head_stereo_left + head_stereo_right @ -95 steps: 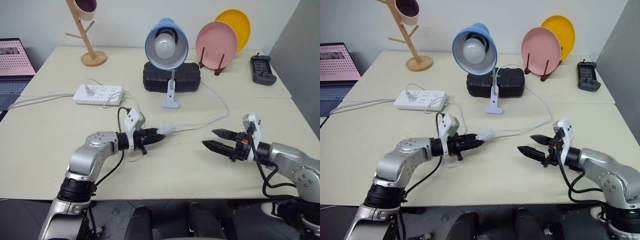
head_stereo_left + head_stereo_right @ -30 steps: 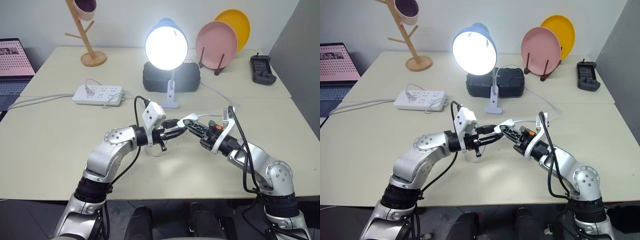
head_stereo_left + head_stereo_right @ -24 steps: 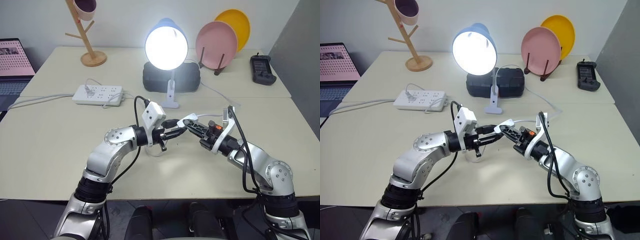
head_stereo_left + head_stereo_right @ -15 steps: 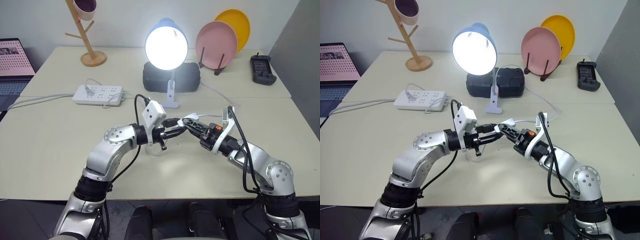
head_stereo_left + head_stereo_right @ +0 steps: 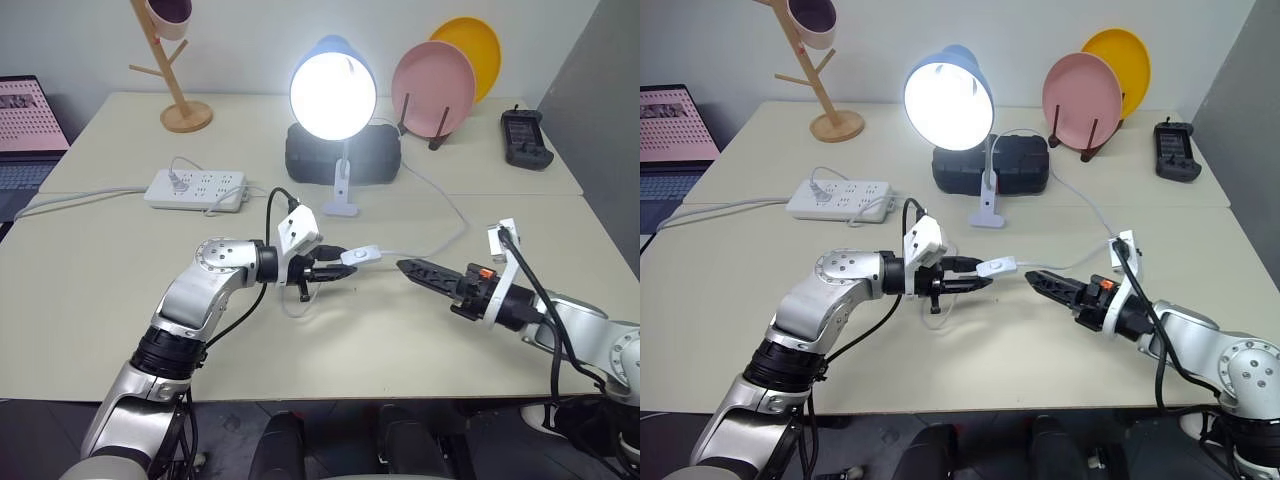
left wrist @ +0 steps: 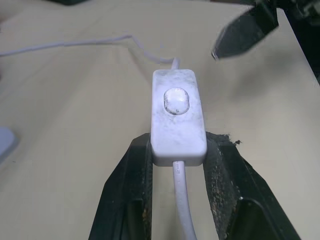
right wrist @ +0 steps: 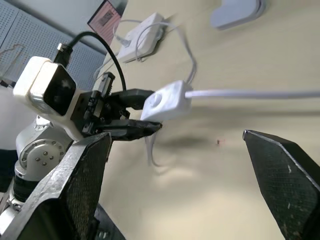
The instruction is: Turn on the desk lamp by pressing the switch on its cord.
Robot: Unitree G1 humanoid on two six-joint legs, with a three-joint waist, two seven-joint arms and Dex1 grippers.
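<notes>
Above table (image 5: pixel 90 290): left gripper (image 5: pixel 335 270) clamps switch (image 5: pixel 361 256); right gripper (image 5: pixel 412 270) spread; no legible writing.

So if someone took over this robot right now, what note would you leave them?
Left gripper: shut on the switch, held above the table.
Right gripper: open, holding nothing, just right of the switch.
Lamp: at the back by the black case, lit; its cord loops from the base to the switch.
Done: lamp is on.
Left: set the switch down.
</notes>
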